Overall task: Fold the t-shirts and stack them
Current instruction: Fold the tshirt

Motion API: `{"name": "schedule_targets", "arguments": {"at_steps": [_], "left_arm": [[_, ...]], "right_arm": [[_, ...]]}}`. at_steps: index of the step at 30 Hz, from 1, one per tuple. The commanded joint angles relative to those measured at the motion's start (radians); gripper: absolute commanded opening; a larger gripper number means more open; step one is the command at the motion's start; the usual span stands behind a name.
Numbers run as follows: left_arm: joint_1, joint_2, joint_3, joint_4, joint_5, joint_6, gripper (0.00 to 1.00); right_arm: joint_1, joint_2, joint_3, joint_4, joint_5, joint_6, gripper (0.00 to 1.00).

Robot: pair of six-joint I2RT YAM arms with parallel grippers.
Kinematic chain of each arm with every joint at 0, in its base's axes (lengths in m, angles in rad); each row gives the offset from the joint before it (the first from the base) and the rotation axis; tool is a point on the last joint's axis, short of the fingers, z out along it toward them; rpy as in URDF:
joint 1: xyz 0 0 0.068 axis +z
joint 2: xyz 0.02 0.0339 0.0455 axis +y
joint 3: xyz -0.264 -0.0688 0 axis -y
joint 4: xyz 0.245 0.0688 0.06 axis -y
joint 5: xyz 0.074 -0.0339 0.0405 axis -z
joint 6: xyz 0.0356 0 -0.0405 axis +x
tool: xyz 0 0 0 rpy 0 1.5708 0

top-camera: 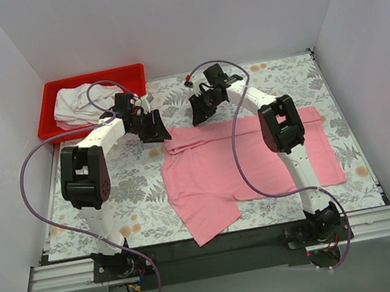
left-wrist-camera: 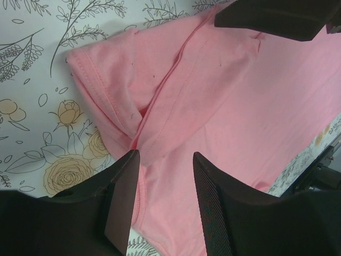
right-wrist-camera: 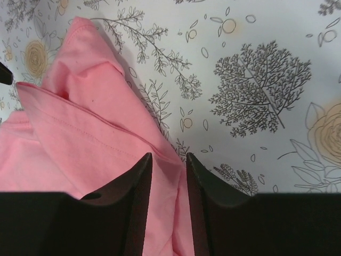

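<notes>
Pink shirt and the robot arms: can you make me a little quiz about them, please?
1. True or false: the white shirt lies in the bin.
2. What is the pink shirt lying on? A the table, B the bin, C a chair.
3. Fill in: the left tool and right tool are both at the pink shirt's ____ edge (near or far).
Key: 1 true; 2 A; 3 far.
</notes>
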Motion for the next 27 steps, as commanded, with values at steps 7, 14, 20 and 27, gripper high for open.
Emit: {"name": "schedule_targets", "arguments": {"at_steps": [7,14,20,27], "left_arm": [[0.003,-0.028,0.003,0.008,0.017,0.008,0.44],[0.003,-0.037,-0.014,0.008,0.016,0.012,0.44],[0.003,-0.045,-0.029,0.001,-0.009,0.026,0.44],[0.003,-0.011,-0.009,0.015,-0.048,0.014,0.44]], "right_arm": [[0.013,0.026,-0.033,0.015,-0.024,0.010,0.37],[0.012,-0.012,-0.034,0.013,-0.047,0.010,0.32],[0.013,-0.055,-0.042,0.012,-0.069,0.010,0.32],[0.012,-0.068,-0.050,0.009,-0.069,0.005,0.28]]}}
